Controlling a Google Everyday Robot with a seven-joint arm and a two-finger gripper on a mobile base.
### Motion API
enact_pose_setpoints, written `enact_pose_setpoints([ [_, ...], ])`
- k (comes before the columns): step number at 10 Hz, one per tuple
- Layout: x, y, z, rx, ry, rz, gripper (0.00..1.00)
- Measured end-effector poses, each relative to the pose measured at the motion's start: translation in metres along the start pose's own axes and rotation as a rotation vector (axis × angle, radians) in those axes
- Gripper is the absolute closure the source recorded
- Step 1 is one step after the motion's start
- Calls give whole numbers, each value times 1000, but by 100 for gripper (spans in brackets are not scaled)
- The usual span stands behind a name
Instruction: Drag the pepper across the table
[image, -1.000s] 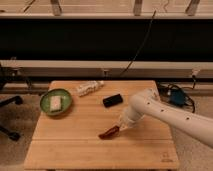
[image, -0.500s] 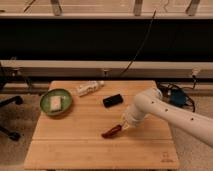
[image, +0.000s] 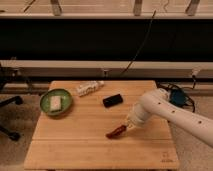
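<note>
Reaching in from the right, the gripper (image: 127, 125) is low over the table (image: 75, 150) and touches the right end of the pepper (image: 116, 132), which lies near the middle, below the black phone (image: 113, 100). The contact looks made; most of the dragging seems not yet done. A small mark (image: 168, 159) sits at the near right corner, but I cannot read it.

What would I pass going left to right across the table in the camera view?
Green bowl → white packet → black phone → pepper → gripper at the pepper's right end, above the table.
</note>
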Motion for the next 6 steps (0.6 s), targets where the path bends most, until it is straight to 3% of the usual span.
enact_pose_setpoints([
  [6,21,7,-16,6,2,12,99],
])
